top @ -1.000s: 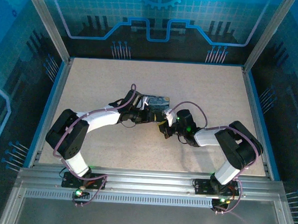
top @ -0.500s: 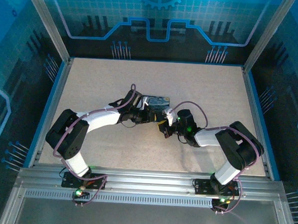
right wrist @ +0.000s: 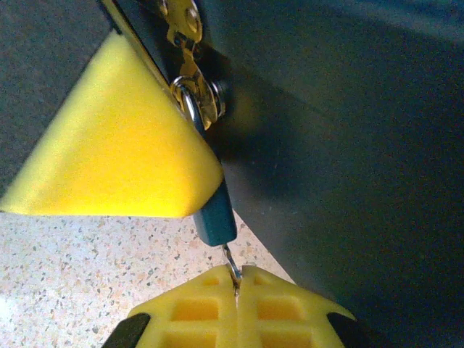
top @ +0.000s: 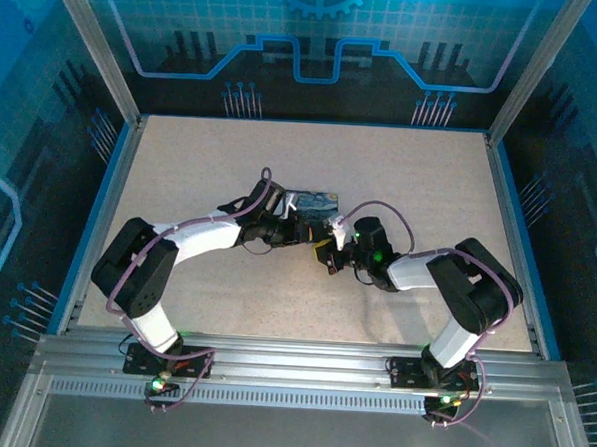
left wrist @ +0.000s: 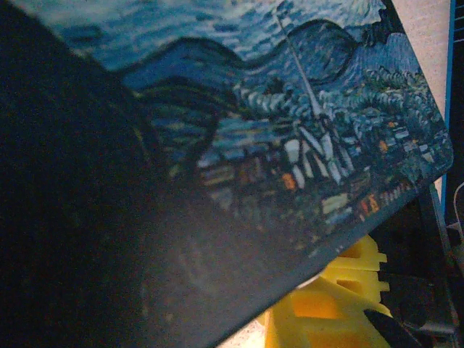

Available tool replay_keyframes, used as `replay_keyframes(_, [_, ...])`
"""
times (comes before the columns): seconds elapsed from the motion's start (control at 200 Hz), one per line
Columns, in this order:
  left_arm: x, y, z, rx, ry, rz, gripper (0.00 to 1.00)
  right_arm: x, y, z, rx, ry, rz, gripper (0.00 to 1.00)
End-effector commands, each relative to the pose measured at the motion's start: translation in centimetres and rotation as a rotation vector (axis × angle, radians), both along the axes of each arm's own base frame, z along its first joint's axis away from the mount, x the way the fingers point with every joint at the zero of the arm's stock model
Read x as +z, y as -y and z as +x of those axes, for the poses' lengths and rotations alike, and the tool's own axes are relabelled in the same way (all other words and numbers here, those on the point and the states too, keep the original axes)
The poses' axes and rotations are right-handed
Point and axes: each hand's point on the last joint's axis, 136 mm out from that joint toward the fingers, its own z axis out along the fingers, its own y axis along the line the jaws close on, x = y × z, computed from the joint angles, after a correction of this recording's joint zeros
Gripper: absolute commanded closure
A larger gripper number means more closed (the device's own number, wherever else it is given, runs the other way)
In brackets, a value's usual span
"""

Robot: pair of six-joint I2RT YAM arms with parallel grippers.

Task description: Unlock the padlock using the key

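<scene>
The small bluish-grey padlock hangs by its shackle from the brass hasp on the front of the dark swirl-patterned box. My right gripper is shut on the thin key, whose tip sits in the bottom of the padlock. A yellow finger of my left gripper presses against the padlock's upper body; its other finger is hidden. In the top view my left gripper and right gripper meet at the front edge of the box.
The box's painted lid lies close under the left wrist camera, with the right gripper's yellow fingers past its edge. Speckled tabletop spreads around the box, bounded by blue walls.
</scene>
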Motion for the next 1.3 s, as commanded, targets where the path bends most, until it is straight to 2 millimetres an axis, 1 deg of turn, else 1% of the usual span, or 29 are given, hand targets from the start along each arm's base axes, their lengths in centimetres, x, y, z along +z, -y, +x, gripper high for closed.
replay_keyframes(0.0, [3.4,2.1,-0.8,-0.079,0.032,-0.110,0.78,3.0,-1.3,1.8,0.009,0.085,0.079,1.00])
replay_keyframes(0.14, [3.5,2.3,-0.9,-0.083,0.026,-0.127,0.78,3.3,-1.7,2.2,0.016,0.089,0.085,1.00])
replay_keyframes(0.35, [3.4,2.5,-1.0,-0.085,0.020,-0.136,0.78,4.8,-2.3,3.1,0.009,0.108,0.120,1.00])
replay_keyframes(0.43, [3.3,2.5,-1.0,-0.083,0.021,-0.134,0.78,5.0,-2.2,3.1,0.003,0.108,0.119,1.00])
replay_keyframes(0.65, [2.9,2.7,-0.7,-0.079,0.019,-0.141,0.77,3.5,-1.3,2.4,-0.021,0.071,0.090,1.00])
replay_keyframes(0.865, [2.0,2.9,-0.8,-0.079,0.003,-0.141,0.77,3.1,-1.2,2.3,-0.031,0.064,0.089,1.00])
replay_keyframes(1.011, [1.8,2.7,-0.7,-0.073,0.009,-0.130,0.70,2.3,-1.0,2.4,-0.045,0.041,0.066,1.00])
replay_keyframes(1.296, [1.7,2.3,-0.4,-0.056,0.022,-0.112,0.56,-0.6,-0.1,1.5,-0.063,-0.035,0.013,1.00])
